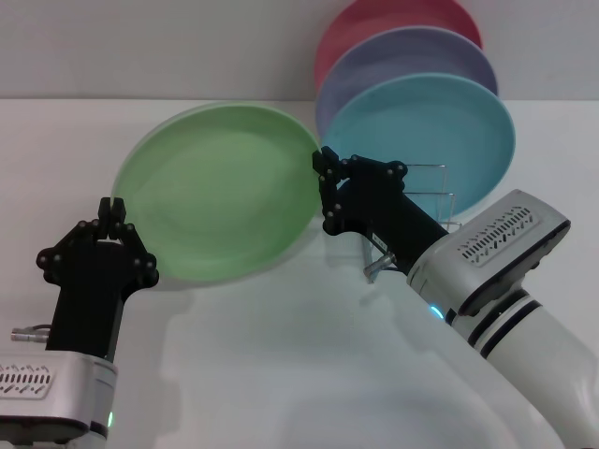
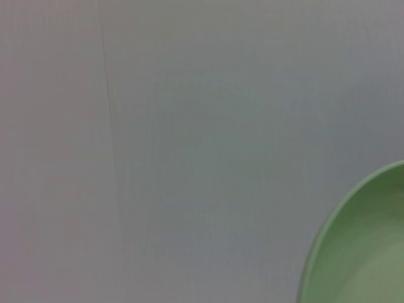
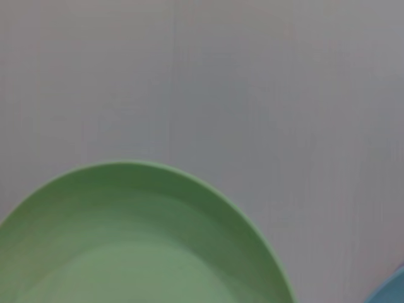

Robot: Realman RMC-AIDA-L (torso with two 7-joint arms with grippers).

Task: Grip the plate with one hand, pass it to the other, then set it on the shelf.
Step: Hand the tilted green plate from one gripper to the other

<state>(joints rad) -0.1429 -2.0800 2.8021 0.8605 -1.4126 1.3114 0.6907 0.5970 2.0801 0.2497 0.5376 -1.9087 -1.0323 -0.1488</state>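
While both arms reach in over the white tabletop (image 1: 281, 374), the scene stands as follows, each place given relative to the green plate.

Plate: the light green plate (image 1: 220, 192) is tilted up with its face toward the head camera, between the two arms; its rim also shows in the left wrist view (image 2: 353, 252) and in the right wrist view (image 3: 139, 233).

Right pincer: the right pincer (image 1: 321, 161) is at the plate's right edge, its black fingers closed on the rim there.

Left pincer: the left pincer (image 1: 114, 207) is just at the plate's left edge, fingertips drawn close together; whether they touch the rim I cannot tell.

Shelf: the silver wire shelf (image 1: 432, 192) stands to the right of the plate, beyond the right arm and mostly hidden by it.

Other plates: a turquoise-blue plate (image 1: 440, 140) stands upright in the shelf, right of the green plate; a lavender plate (image 1: 412, 51) stands behind it, and a red plate (image 1: 374, 19) behind that.
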